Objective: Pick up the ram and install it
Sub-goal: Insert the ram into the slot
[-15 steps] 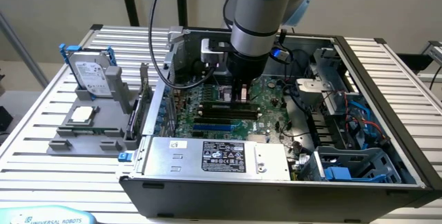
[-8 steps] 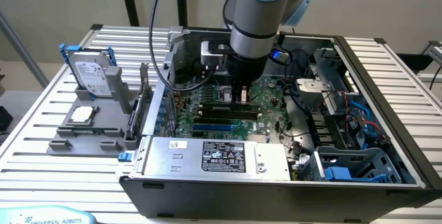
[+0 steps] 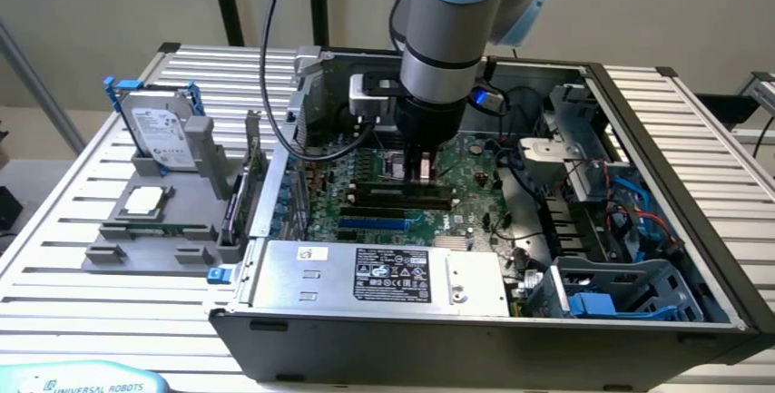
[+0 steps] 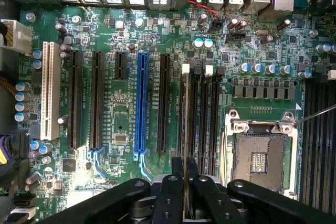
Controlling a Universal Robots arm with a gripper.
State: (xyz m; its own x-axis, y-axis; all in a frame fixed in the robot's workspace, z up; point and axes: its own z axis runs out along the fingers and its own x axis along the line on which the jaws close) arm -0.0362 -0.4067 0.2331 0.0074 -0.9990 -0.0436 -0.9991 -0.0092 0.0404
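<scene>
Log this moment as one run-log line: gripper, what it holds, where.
gripper: shut on ram | location: inside open computer case, above motherboard | ram: edge-on at black memory slots | CPU socket: empty

The arm (image 3: 442,25) is a thick grey metal tube with a light blue plastic cap at its joint. Below the tube sits a black cylindrical wrist section, and a small silvery-grey box (image 3: 373,93) is mounted at its side. A black cable (image 3: 276,66) loops down beside the arm from above. In the wrist view the gripper (image 4: 185,182) is matte black, its linkage bars fastened with round pivot pins, ending in two slim black fingers (image 4: 177,169); a small blue part near the wrist may be a connector.
</scene>
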